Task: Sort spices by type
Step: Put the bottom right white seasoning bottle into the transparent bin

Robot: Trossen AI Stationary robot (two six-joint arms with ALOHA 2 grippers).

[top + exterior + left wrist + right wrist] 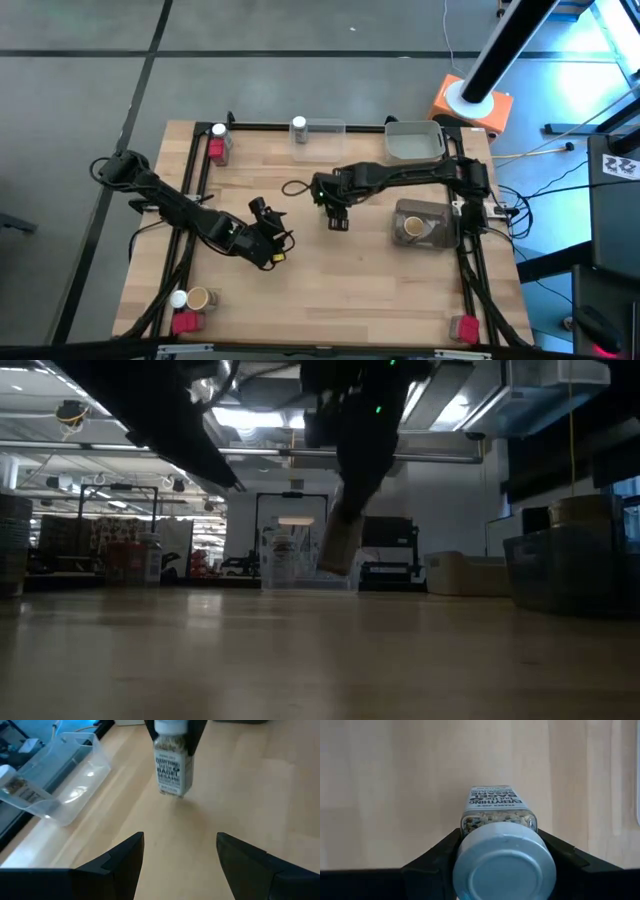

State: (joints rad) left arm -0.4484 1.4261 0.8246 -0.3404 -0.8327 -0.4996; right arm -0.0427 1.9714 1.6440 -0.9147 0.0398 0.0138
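My right gripper (337,218) is over the middle of the table, shut on a white-lidded clear jar (172,767) of seasoning with a printed label. My left gripper (268,240) is open a little to the jar's left and nearer the table's near edge, touching nothing. Another white-lidded jar (298,126) is in the clear tray (325,130) at the far edge. A tan cup-like jar (413,227) sits in the dark tray (440,225) on the right. More spices stand at the corners: a jar and red packet (216,148) far left, a jar, tan cup and red packet (186,320) near left, and a red packet (462,328) near right. My right gripper pinches the jar by its white lid (505,865), one finger (437,857) on each side. The fingers come from above, pointing down. The jar hangs below them, lifted clear of the table, and its body (340,540) is slightly tilted in the low view.
A grey tray (415,140) sits at the far right beside the clear one. Black frame rails run along the table's left, right and far edges. Bare wood lies between the two grippers and the near edge.
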